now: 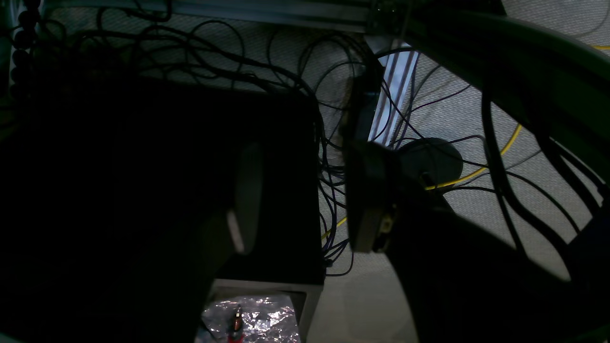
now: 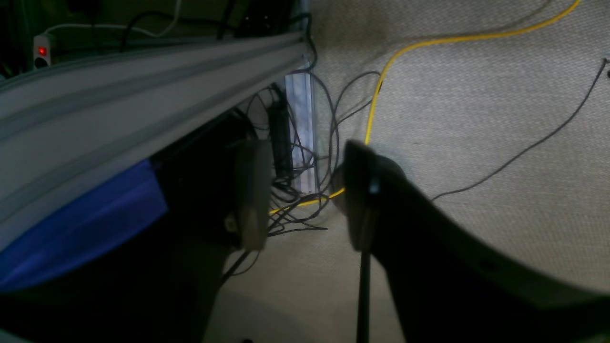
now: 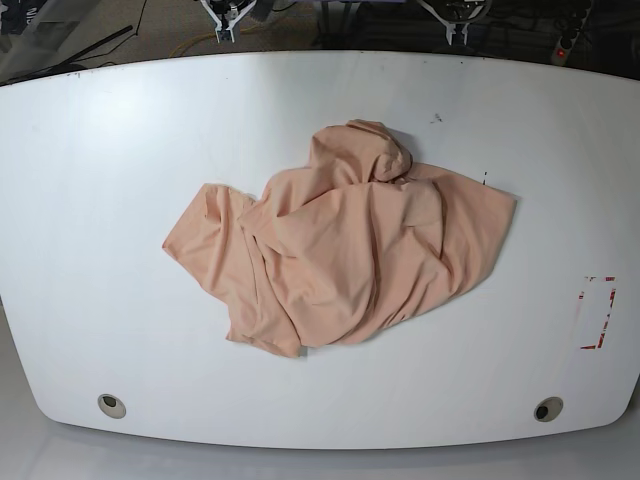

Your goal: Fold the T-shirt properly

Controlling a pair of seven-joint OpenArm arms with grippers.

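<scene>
The T-shirt [image 3: 345,245] lies crumpled in a peach heap at the middle of the white table [image 3: 100,150], seen only in the base view. Both arms hang past the table's far edge, well away from the cloth. My left gripper [image 1: 305,205] points down at the floor, its two fingers [image 1: 364,200] apart with nothing between them. My right gripper [image 2: 305,195] hangs the same way, open and empty, and its fingers [image 2: 252,195] frame floor cables. In the base view the left gripper [image 3: 455,20] and right gripper [image 3: 225,15] show only as small tips at the top edge.
Tangled dark cables [image 1: 333,181] and a yellow cable [image 2: 381,81] lie on the carpet below the arms. An aluminium rail [image 2: 119,95] runs beside the right gripper. The table has red tape marks [image 3: 598,312] at its right and two holes [image 3: 112,405] near the front edge.
</scene>
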